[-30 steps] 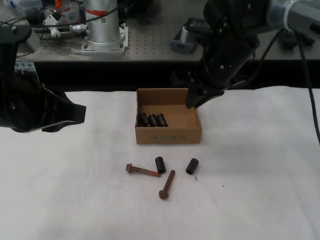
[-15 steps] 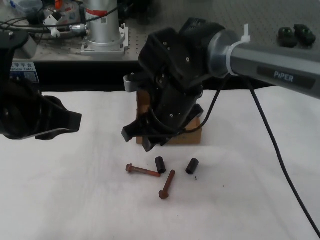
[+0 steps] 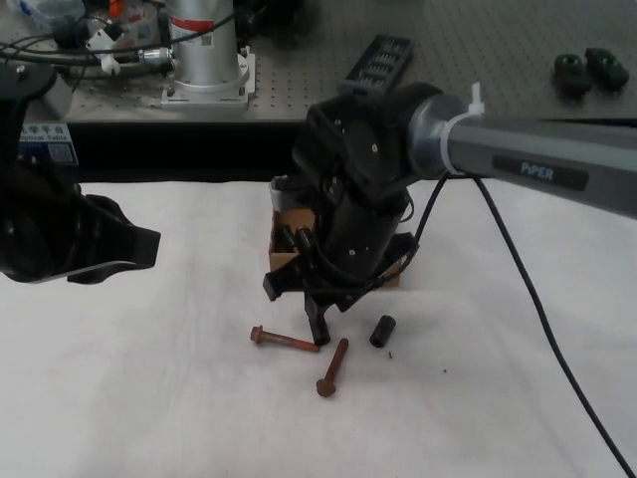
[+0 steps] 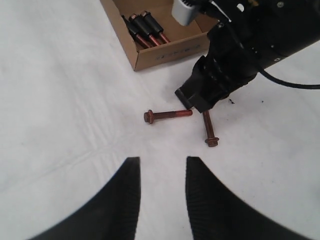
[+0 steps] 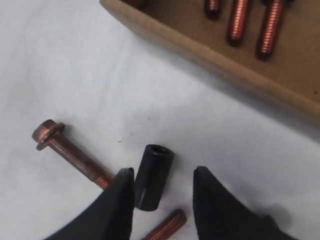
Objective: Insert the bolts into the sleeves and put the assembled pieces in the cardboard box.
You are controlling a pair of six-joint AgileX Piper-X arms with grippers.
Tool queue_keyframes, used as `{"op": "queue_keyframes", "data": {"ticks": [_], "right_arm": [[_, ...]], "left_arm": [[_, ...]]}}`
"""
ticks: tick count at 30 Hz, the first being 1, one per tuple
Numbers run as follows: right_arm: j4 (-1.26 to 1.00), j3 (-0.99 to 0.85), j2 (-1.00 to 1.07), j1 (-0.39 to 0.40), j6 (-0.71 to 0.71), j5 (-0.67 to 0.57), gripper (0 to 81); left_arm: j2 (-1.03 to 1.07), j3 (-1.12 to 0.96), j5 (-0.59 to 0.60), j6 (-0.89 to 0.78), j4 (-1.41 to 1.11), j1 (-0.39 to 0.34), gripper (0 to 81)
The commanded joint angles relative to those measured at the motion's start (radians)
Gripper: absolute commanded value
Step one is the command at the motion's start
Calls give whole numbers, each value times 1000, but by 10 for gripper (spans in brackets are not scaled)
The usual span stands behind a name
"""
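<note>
Right wrist view has the right gripper [image 5: 162,174] low over the cloth [image 5: 60,60], swung down from above the cardboard box [image 5: 220,62] within the last second; its fingers stand apart astride a loose sleeve [image 5: 153,177], so a grasp looks next; the sleeve is a short black tube, hollow-ended, lying just beside a copper bolt [image 5: 70,150]; the left gripper [image 4: 161,167] also has its fingers parted.

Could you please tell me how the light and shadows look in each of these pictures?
High view: even light, bright white cloth, barely any shadow under the right gripper. Left wrist view: thin soft shadows beside the two loose bolts, no glare. Right wrist view: a soft shadow along the cardboard box wall and beside the sleeve between the open fingers.
</note>
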Motion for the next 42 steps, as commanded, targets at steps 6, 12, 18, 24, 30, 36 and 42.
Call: {"op": "queue_keyframes", "data": {"ticks": [6, 12, 18, 24, 30, 36, 42], "right_arm": [[-6, -2, 48, -3, -8, -5, 286], [-1, -2, 66, -1, -8, -13, 286], [3, -2, 69, -1, -6, -27, 184], [16, -2, 61, -1, -8, -27, 28], [37, -3, -13, -1, -22, -16, 28], [75, 20, -150, -1, -86, 5, 28], [49, 151, -333, -1, -124, 68, 28]], "left_arm": [[-14, -4, -6, 8, 2, 2, 230], [-14, -4, -6, 8, 3, 2, 230], [-14, -4, -6, 8, 12, 2, 230], [-14, -4, -6, 8, 12, 2, 230], [-14, -4, 2, 0, 16, 2, 230], [-14, -4, 2, -34, 16, 2, 230], [0, -4, 9, -305, -1, -3, 230]]}}
